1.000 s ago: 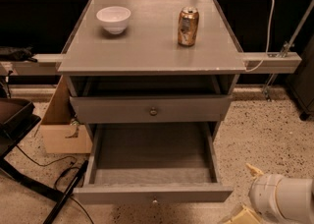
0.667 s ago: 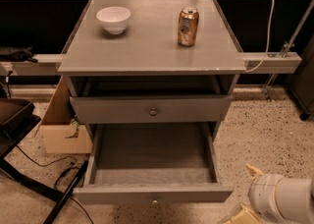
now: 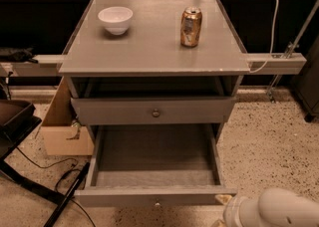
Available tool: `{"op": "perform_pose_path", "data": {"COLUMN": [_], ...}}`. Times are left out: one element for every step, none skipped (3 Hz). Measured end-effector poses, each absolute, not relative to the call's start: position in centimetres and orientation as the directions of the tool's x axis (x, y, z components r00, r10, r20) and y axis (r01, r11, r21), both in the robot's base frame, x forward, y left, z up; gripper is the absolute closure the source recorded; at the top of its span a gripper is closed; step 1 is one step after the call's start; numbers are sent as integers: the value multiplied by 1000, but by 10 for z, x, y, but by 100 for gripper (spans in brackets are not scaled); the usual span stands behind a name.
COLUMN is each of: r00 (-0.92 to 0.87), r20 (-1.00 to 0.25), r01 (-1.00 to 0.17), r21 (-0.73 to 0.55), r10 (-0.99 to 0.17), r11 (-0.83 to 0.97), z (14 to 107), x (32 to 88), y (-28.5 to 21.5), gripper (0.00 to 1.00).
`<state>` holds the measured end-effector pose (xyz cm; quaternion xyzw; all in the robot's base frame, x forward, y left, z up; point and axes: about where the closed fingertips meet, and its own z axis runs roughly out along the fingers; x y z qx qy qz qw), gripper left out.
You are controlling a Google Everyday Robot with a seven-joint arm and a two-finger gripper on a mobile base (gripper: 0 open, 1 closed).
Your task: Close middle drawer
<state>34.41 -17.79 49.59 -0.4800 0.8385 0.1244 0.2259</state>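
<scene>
Standing pulled fully out: middle drawer (image 3: 154, 159); pincer (image 3: 223, 202) low beside its front-right corner, mostly open and closing.

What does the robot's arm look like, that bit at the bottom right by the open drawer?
Only a short stretch of the arm shows in the bottom right corner: a glossy white rounded cylinder with a ringed collar at its left end. Small pale tan pieces past the collar, near the middle drawer front, look like the claw. No cables or markings show.
</scene>
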Motion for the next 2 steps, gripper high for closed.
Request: {"op": "perform_pose_path", "data": {"r00": [-414, -396], "r20": [-497, -528], "r01": [-881, -894], "r21": [9, 34], "r10": [-763, -751], "r11": [473, 447], "z": [411, 365], "x": [350, 361], "y": [-168, -153], "gripper": [55, 78]}}
